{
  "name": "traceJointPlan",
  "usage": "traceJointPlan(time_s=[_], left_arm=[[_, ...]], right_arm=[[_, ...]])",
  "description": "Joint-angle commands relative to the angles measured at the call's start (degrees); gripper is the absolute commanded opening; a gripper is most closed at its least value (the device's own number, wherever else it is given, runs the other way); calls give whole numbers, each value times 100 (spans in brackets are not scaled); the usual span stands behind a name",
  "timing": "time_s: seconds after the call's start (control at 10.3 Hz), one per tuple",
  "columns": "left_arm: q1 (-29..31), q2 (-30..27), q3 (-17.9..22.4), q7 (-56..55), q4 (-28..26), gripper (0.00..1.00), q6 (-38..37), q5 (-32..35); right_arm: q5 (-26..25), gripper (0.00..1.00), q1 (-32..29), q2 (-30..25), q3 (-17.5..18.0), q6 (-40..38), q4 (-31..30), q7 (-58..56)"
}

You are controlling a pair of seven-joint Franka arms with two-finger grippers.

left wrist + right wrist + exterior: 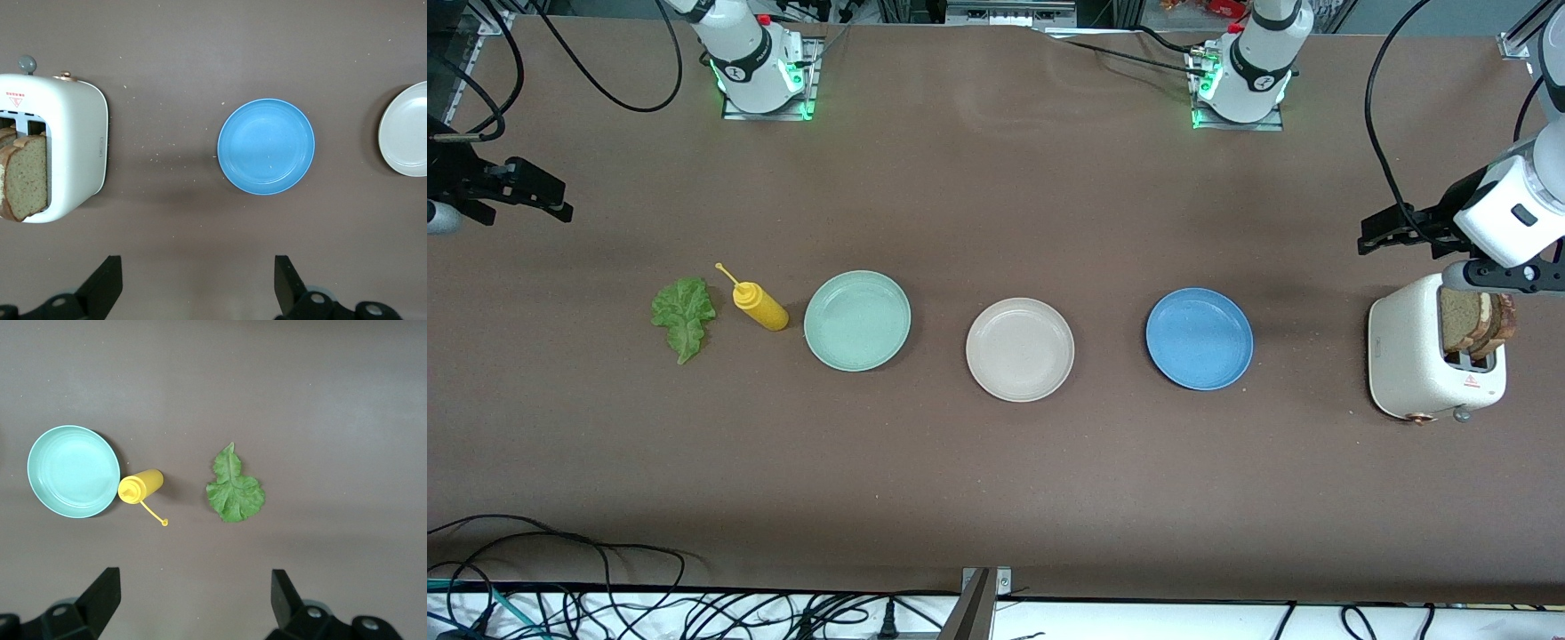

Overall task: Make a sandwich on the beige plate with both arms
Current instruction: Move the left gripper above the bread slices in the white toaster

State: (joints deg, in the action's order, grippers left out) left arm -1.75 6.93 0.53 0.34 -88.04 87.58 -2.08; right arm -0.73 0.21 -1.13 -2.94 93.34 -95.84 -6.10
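Note:
The beige plate sits empty mid-table between a mint-green plate and a blue plate; its edge shows in the left wrist view. Two brown bread slices stand in a white toaster, also in the left wrist view. The lettuce leaf lies flat at the right arm's end, also in the right wrist view. My left gripper hangs open and empty over the table beside the toaster. My right gripper hangs open and empty over the table's edge by the lettuce.
A yellow mustard bottle lies on its side between the lettuce and the mint-green plate. The blue plate sits between the beige plate and the toaster. Cables run along the table edge nearest the camera.

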Motion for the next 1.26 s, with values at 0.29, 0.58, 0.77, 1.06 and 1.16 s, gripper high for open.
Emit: traceJointPlan(time_s=[0.29,0.58,0.77,1.06,1.16], left_arm=[[0,72,-1,1,173,100,-30,-82],[-1,72,-9,1,173,100,-39,-91],[-1,72,-1,1,173,100,-39,-82],[104,185,43,-8,182,100,-21,-91],[131,377,35,-43,182,100,-21,-56]], right_arm=[[-235,100,59,157,48,-184,101,13],[-208,100,32,166,22,-184,83,12],[-208,100,58,166,39,-184,101,4],[-200,100,50,166,40,-193,101,4],[-208,100,50,166,40,-184,110,-5]])
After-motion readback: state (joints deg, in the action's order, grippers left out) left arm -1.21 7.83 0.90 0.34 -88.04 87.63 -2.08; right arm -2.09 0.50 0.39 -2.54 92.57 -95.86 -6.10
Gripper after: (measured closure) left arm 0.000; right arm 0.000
